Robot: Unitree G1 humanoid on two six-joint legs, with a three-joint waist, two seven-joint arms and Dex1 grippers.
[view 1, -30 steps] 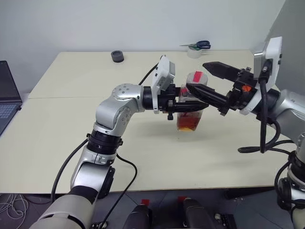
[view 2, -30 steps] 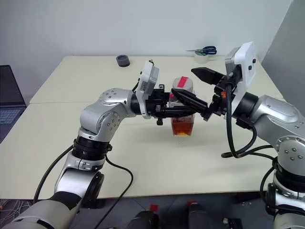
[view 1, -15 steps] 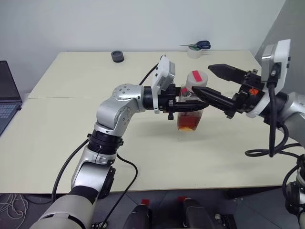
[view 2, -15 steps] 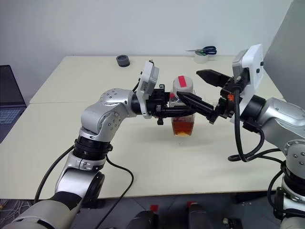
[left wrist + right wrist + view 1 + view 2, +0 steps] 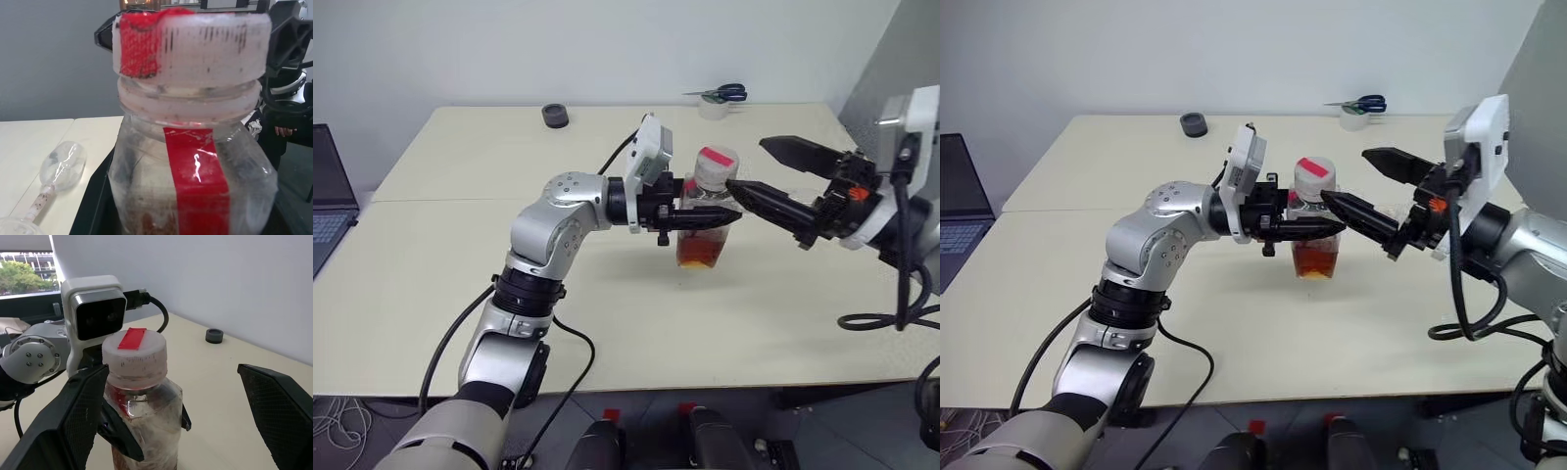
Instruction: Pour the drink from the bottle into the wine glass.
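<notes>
The left gripper [image 5: 710, 217], reaching across from the robot's left with its fingers lying level, is clamping the bottle [image 5: 708, 211] at its shoulder, just under the neck; the bottle is standing upright near the middle of the cream table [image 5: 607, 323], its base apparently resting on the tabletop. The drink [image 5: 702, 250], an amber to reddish-brown liquid, is filling only the lowest part of the bottle, and a red label strip [image 5: 195, 181] is running vertically down the clear wall. The cap [image 5: 134, 355], whitish with a red patch on top, is sitting on the wide neck. The right gripper [image 5: 766, 174] is coming in from the robot's right with its two black fingers spread wide apart and holding nothing: the lower finger [image 5: 766, 203] is pointing its tip at the bottle's neck, just beside it, while the upper finger [image 5: 800, 152] is standing clear to the right of the cap, so that in the right wrist view the capped neck is lying between the two fingers. The wine glass [image 5: 61, 164] is lying on its side on the table past the bottle, as the left wrist view shows, with its rounded bowl and thin stem visible. Farther back, near the table's far edge, a small dark round object [image 5: 554, 116] is lying to the left, and blue-handled scissors [image 5: 717, 93] are resting on a pale roll to the right.
</notes>
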